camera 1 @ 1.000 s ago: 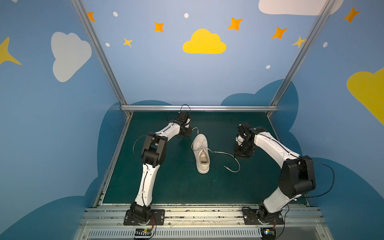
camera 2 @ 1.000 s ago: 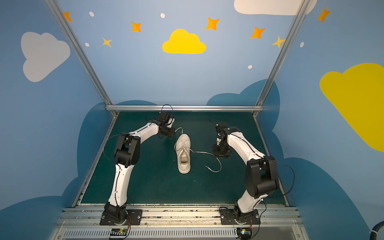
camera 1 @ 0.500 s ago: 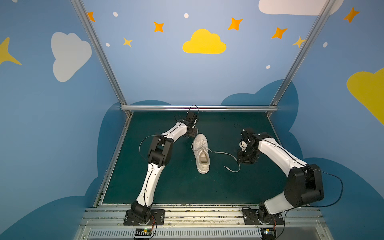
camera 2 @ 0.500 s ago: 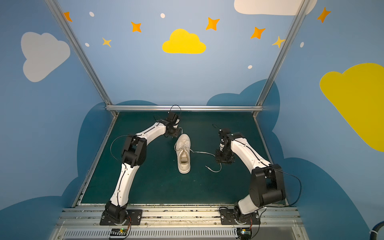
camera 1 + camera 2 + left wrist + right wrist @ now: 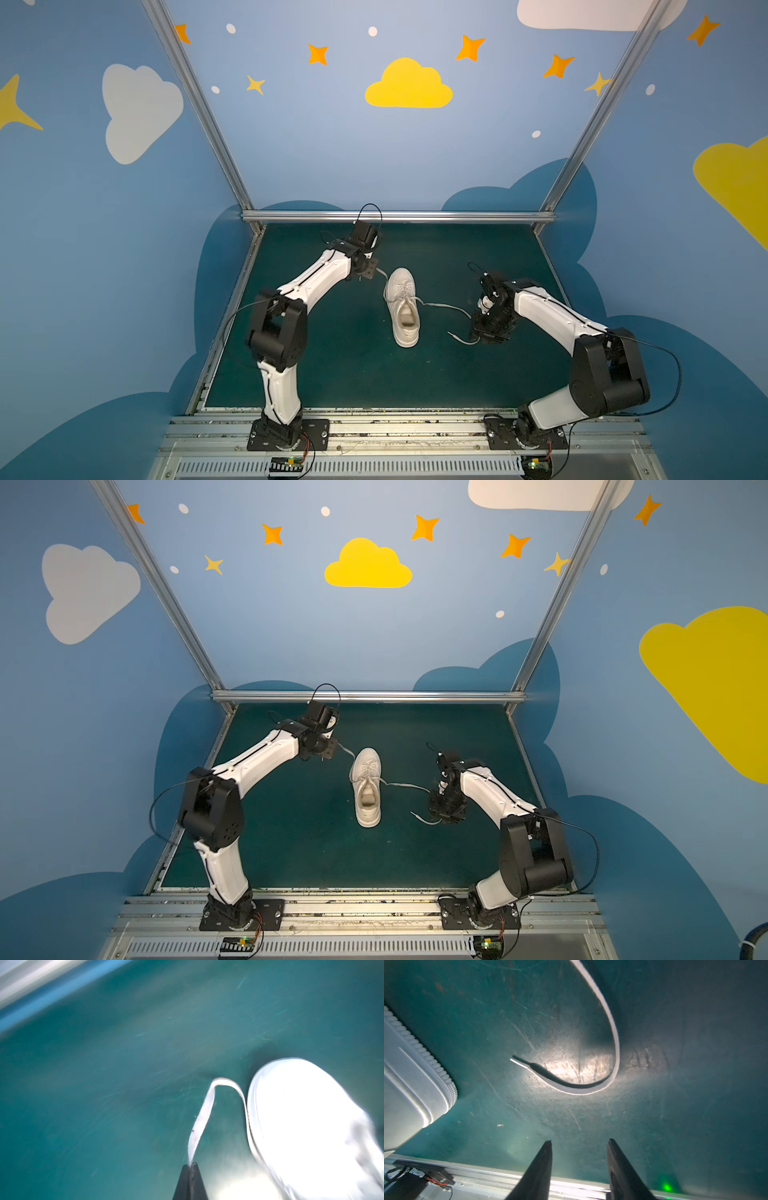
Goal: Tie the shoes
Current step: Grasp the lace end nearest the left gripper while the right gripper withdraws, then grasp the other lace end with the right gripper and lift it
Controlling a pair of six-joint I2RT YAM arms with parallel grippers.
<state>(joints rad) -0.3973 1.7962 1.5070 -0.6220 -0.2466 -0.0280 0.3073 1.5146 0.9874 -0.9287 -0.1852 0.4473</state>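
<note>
Left wrist view is showing the left jaws pinching one flat white lace point(image 5: 200, 1122), looping beside the toe of the sneaker point(image 5: 301, 1122). Lying mid-tabletop point(image 5: 332, 365), the sneaker is looking light. The right jaws are standing apart, empty, near the other lace point(image 5: 613, 1043). Both laces are looking soft and limp, best pinched near their tips; no writing is showing.
</note>
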